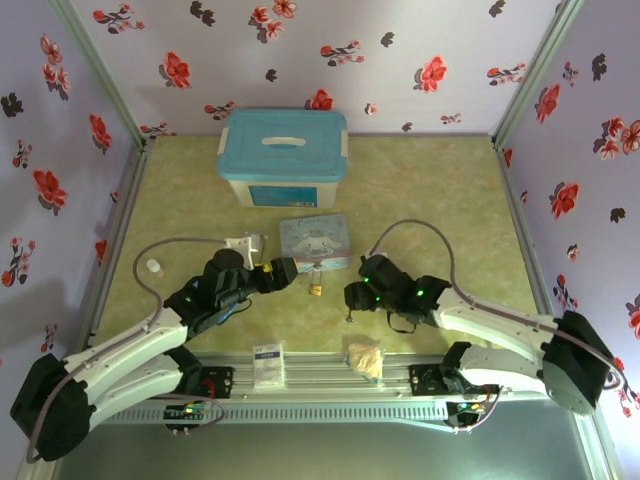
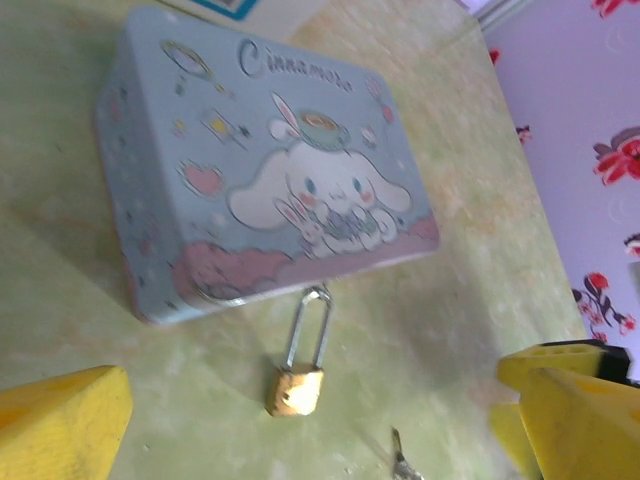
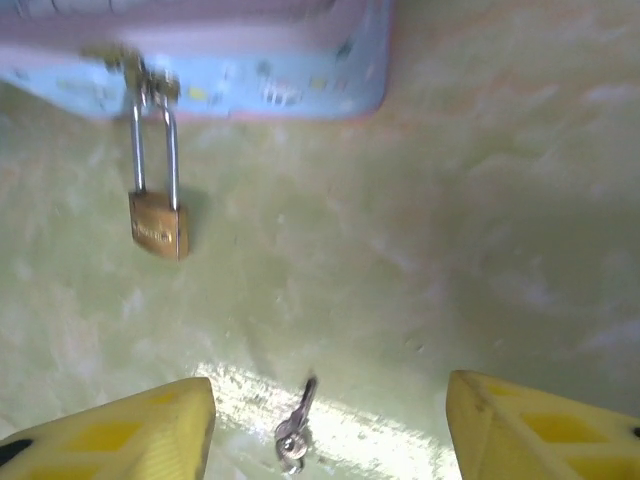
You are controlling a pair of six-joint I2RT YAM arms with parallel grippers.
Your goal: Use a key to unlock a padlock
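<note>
On the green tabletop (image 3: pixel 480 250) the key (image 3: pixel 296 428) lies below the parted, empty right gripper (image 3: pixel 330 415); pickup is judged in hand. Closure is required next; the padlock (image 3: pixel 158 226) is found at eleven o'clock.

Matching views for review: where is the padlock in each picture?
Top external: padlock at centre, just below the tin.
Left wrist: lower centre, below the tin.
Right wrist: upper left, under the tin.
Shared landmark: the tin.

Key (image 2: pixel 399 456) partly beyond left wrist view's bottom edge
</note>
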